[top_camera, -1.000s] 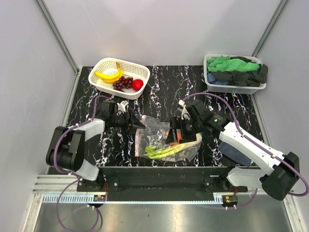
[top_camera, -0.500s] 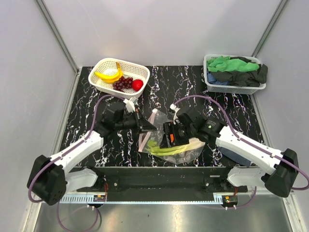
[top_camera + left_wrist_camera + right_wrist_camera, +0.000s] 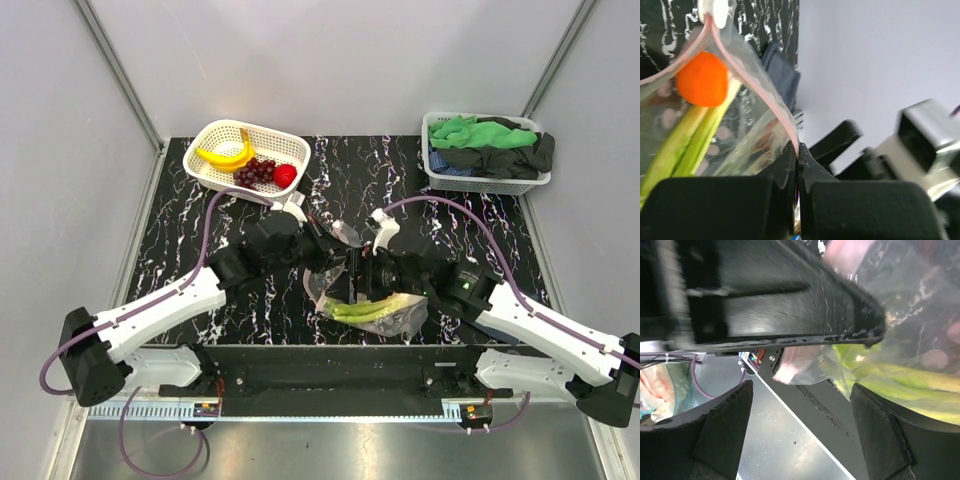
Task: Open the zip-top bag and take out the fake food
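Left wrist: left gripper (image 3: 796, 156) pinches zip-top bag (image 3: 747, 135) strip; right gripper (image 3: 800, 395) spread wide.

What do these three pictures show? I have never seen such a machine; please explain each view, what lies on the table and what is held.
Two robot arms with two-finger grippers stand at the table's near edge. One picture looks down from above; the other two come from a camera on each wrist. On the black table are a clear zip-top bag holding pale-green stalks and an orange piece, a white basket of plastic fruit, and a second basket of cloths. The left gripper is shut on the bag's pink zip strip. The right gripper is open at the bag, holding nothing.
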